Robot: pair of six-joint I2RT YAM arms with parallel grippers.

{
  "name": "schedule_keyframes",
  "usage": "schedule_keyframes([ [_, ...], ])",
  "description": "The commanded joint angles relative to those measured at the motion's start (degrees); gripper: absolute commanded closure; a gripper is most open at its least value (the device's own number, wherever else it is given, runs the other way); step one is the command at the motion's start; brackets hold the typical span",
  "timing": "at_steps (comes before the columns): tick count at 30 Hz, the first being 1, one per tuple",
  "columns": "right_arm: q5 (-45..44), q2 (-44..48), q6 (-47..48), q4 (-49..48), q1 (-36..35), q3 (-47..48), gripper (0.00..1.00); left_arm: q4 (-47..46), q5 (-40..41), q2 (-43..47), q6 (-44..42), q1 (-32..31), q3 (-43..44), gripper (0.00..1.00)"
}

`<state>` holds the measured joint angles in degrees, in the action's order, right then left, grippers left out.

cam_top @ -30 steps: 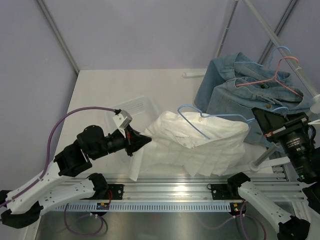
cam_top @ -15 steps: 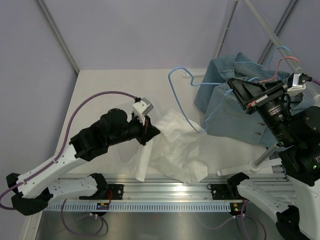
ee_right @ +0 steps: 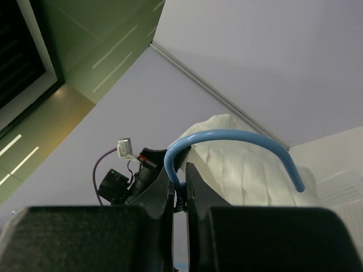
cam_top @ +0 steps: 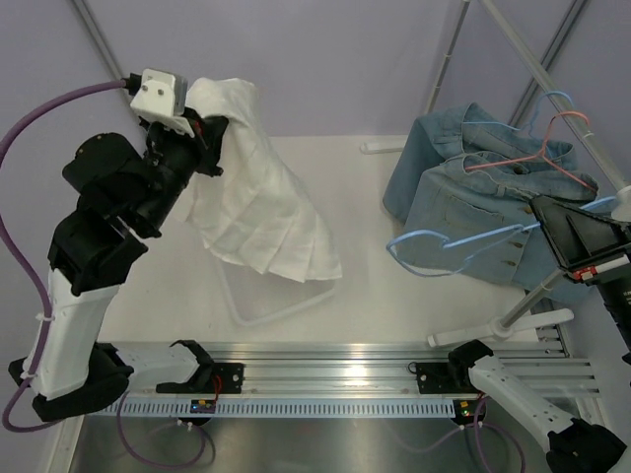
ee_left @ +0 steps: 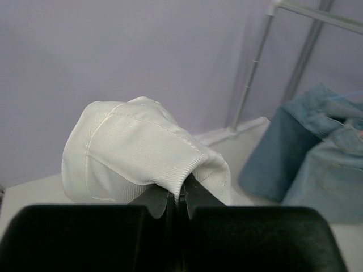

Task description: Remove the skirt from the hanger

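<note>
The white skirt (cam_top: pixel 258 202) hangs free from my left gripper (cam_top: pixel 209 126), which is raised high at the far left and shut on its waistband. In the left wrist view the folded waistband (ee_left: pixel 142 147) is pinched between my closed fingers (ee_left: pixel 177 197). The light blue hanger (cam_top: pixel 449 243) is bare and held level in front of the denim at the right. My right gripper (cam_top: pixel 540 225) is shut on it. In the right wrist view the hanger's hook (ee_right: pixel 238 139) curves out from my right gripper (ee_right: pixel 180 195), with the skirt (ee_right: pixel 249 170) far behind.
Blue denim garments (cam_top: pixel 473 168) hang on pink (cam_top: pixel 552 148) and blue hangers from a slanted rail at the right. The rack's white foot (cam_top: pixel 503 325) lies near the front right. A clear plastic bin (cam_top: pixel 281 305) sits on the white table (cam_top: pixel 365 197) below the skirt.
My left arm has swung up and left, lifting the skirt off the table and away from the hanger. My right arm has carried the bare hanger up and slightly right.
</note>
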<state>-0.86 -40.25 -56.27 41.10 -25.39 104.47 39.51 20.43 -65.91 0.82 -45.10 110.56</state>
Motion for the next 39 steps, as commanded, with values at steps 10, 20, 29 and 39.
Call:
schedule_keyframes([
  [10,-4.4,0.0,8.1,8.7,-0.2,2.2,1.0,-3.8,-19.6,-6.5,2.0,18.0,-8.8,1.0],
  [20,-2.7,1.3,8.5,6.5,-0.3,-4.4,1.0,-18.9,-39.5,-2.9,14.6,19.8,-31.2,1.0],
  [29,-1.8,1.8,8.2,6.6,-0.3,-6.1,1.0,-20.1,-33.5,0.9,23.8,19.9,-36.9,1.0],
  [39,3.5,-2.1,10.1,9.8,-0.2,-5.7,1.0,-9.7,-22.3,7.6,30.1,26.2,-54.4,1.0],
])
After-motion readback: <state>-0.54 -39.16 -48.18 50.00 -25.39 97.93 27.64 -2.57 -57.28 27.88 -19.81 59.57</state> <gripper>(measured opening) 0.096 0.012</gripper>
